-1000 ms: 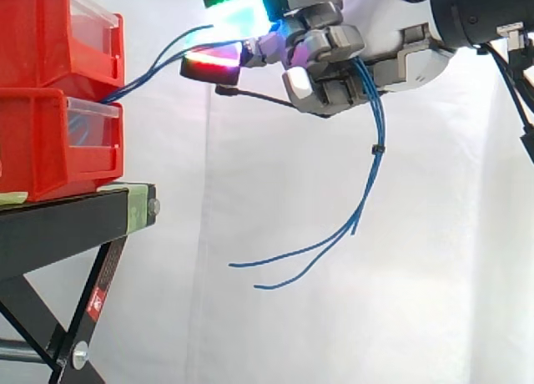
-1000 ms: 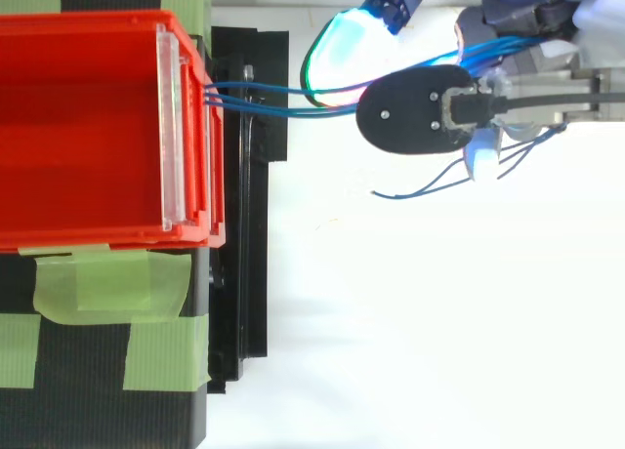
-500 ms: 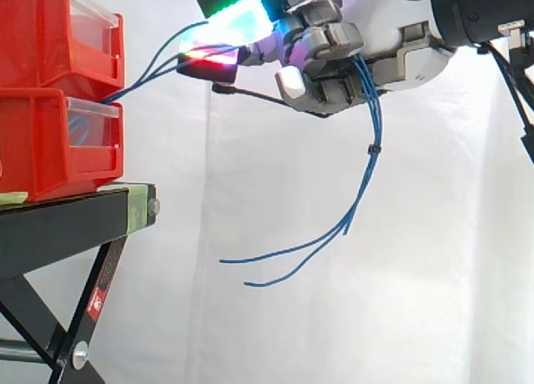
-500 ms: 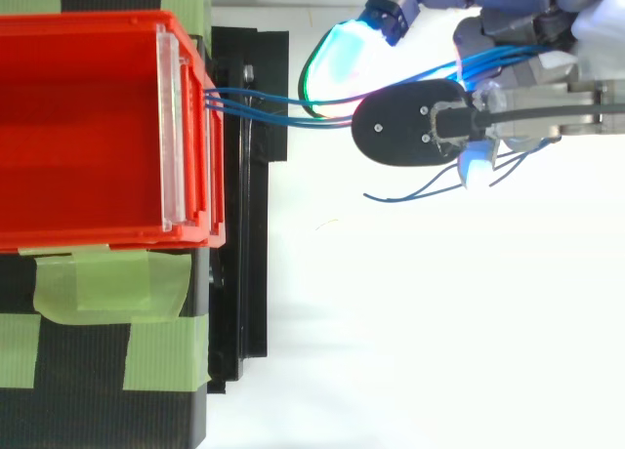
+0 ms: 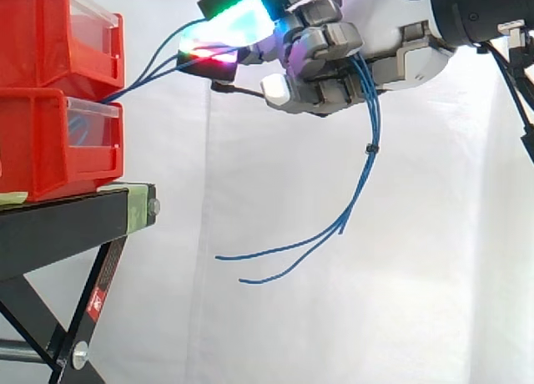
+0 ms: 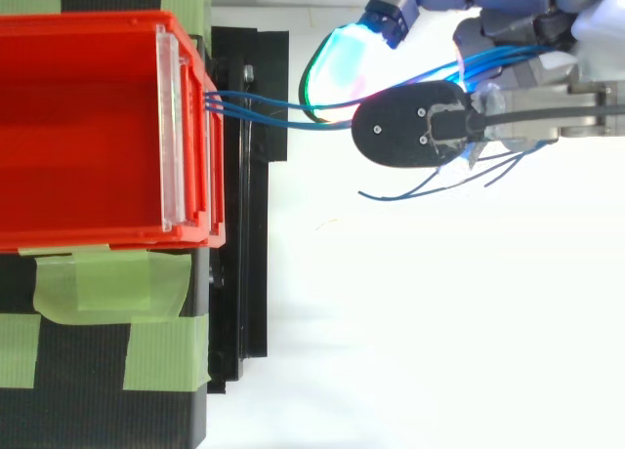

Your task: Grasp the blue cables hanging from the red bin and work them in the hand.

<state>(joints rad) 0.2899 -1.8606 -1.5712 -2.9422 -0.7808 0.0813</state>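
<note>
Thin blue cables (image 5: 150, 67) run from the front of the stacked red bins (image 5: 50, 92) up to my hand (image 5: 334, 63) at the upper middle of the side view. My fingers are curled round the cables, with pads glowing green, cyan and red (image 5: 209, 54). Past the hand the cables hang down (image 5: 363, 167), held together by a small black tie, and their loose ends curve left (image 5: 267, 255). From above, the cables (image 6: 264, 107) leave the lower red bin and pass under my hand (image 6: 410, 132).
The bins stand on a black stand (image 5: 67, 225) with green tape (image 6: 107, 283) on its top. A white curtain fills the background. Open space lies below and to the right of the stand.
My hand has shifted slightly left toward the bins and its fingers have curled further. The hanging cable ends have swung left and a little up.
</note>
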